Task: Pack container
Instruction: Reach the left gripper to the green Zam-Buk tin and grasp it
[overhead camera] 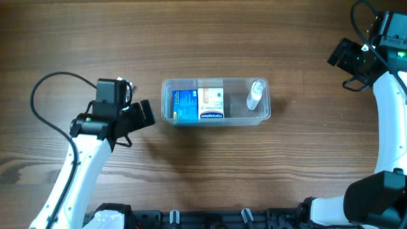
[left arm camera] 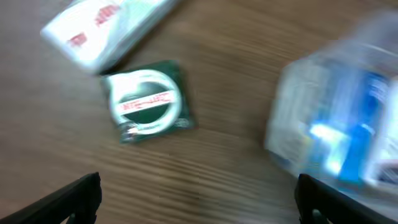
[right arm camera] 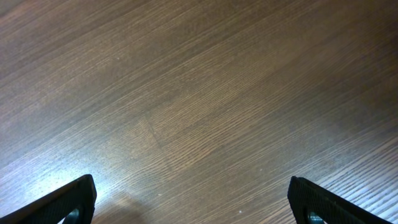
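Observation:
The clear plastic container (overhead camera: 216, 117) sits mid-table. It holds a blue box (overhead camera: 184, 105), a white and orange box (overhead camera: 211, 104) and a small white bottle (overhead camera: 255, 95). My left gripper (overhead camera: 144, 114) is open and empty just left of the container. Its blurred wrist view shows the open jaws (left arm camera: 199, 193) over bare wood, the container (left arm camera: 336, 118) at the right, a green packet with a white ring (left arm camera: 149, 102) and a white box with red print (left arm camera: 99, 28). My right gripper (overhead camera: 341, 55) is open and empty at the far right, its jaws (right arm camera: 193, 196) over bare wood.
The wooden table (overhead camera: 210, 178) fills the view. The green packet and white box lie on the table left of the container and are hidden under my left arm in the overhead view. Black cables loop beside each arm.

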`<state>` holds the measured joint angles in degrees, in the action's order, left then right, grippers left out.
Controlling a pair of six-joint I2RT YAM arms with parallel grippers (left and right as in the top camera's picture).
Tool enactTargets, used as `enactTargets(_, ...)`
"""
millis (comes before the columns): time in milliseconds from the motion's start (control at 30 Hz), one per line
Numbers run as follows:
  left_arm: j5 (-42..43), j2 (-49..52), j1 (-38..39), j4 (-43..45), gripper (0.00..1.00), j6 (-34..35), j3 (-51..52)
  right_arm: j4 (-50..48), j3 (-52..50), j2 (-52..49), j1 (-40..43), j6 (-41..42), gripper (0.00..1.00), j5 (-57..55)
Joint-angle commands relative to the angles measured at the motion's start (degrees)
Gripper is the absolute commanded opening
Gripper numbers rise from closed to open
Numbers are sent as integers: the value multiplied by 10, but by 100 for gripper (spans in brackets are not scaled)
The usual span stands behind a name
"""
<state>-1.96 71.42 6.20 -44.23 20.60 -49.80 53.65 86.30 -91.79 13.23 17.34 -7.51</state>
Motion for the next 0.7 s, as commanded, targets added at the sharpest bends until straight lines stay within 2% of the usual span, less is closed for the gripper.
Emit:
enactTargets(0, -89, 47, -5, -1, 100, 134, -7, -1, 5, 12, 0, 7, 100, 3)
enactTargets(67, -76, 85, -13, 16, 100, 163, -7, -1, 5, 12, 0, 7, 100, 3)
enactTargets(100, -55, 121, -15, 45, 100, 163, -7, -1, 5, 12, 0, 7, 100, 3)
enactTargets(267, -56, 223, -40, 109, 100, 156, -7, -1, 5, 12, 0, 7, 100, 3)
enactTargets(467, -38, 254, -61, 132, 100, 39, -7, -1, 5, 12, 0, 7, 100, 3)
enactTargets(600, -34, 259, -61, 145, 100, 36, -7, -1, 5, 12, 0, 7, 100, 3)
enactTargets(667, -33, 259, -61, 144, 93, 36, -7, -1, 5, 12, 0, 7, 100, 3)
